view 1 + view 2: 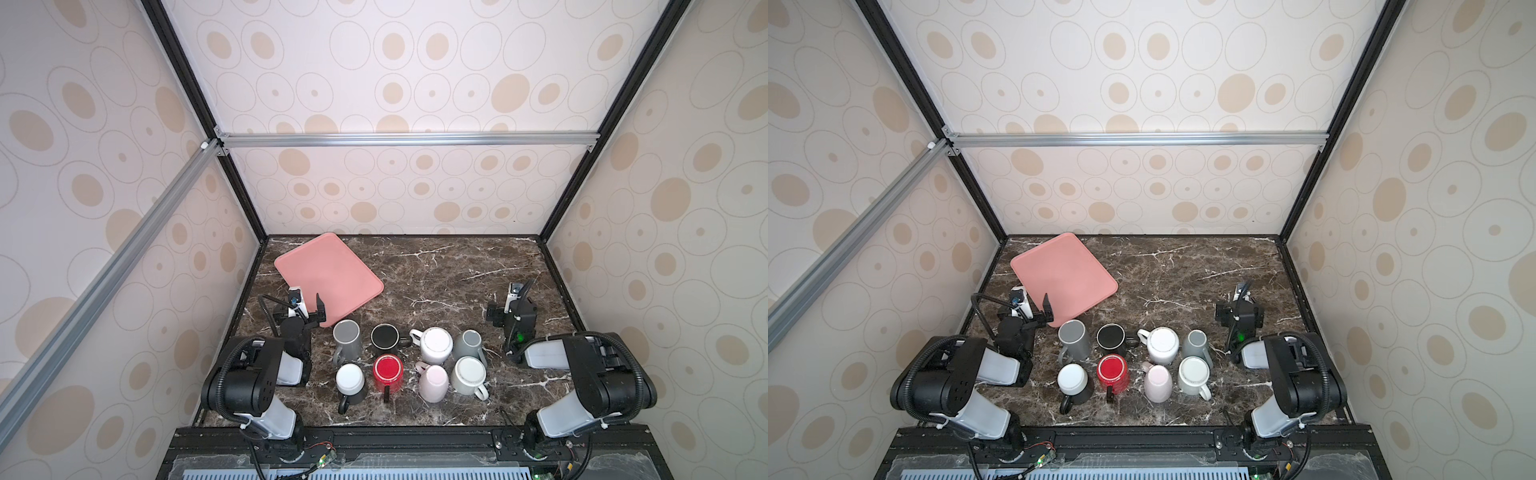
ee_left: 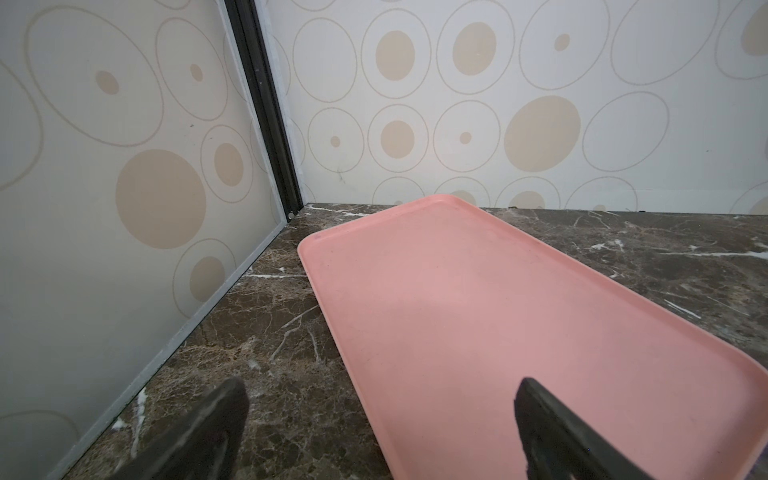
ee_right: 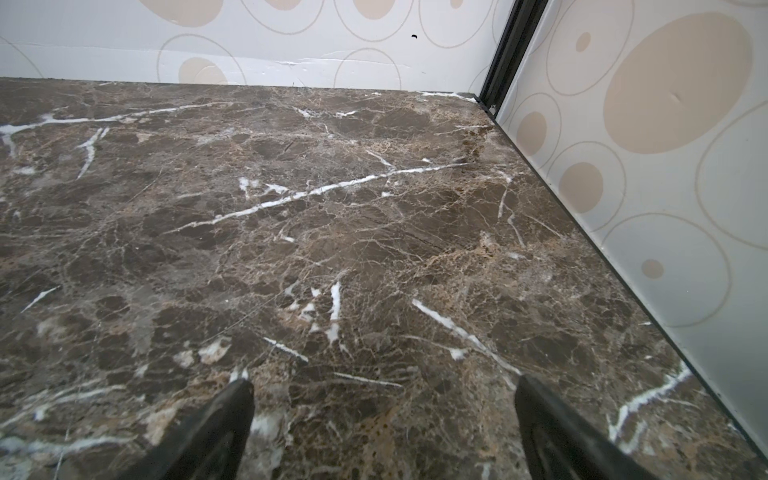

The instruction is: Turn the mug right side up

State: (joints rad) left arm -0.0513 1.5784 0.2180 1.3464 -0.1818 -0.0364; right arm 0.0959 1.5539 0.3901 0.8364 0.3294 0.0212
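Several mugs stand in two rows near the table's front in both top views, seemingly all mouth down. Among them are a grey mug [image 1: 347,338], a black mug [image 1: 384,336], a white mug [image 1: 435,344], a red mug [image 1: 388,372] and a pink mug [image 1: 433,382]. My left gripper [image 1: 309,305] [image 2: 380,390] is open and empty over the near edge of a pink tray [image 1: 328,270], behind and left of the mugs. My right gripper [image 1: 513,305] [image 3: 382,390] is open and empty above bare marble, behind and right of them. Neither wrist view shows a mug.
The pink tray [image 2: 457,291] lies empty at the back left of the dark marble table [image 1: 457,270]. Patterned walls with black frame posts enclose the table on the left, back and right. Both arm bases sit at the front edge.
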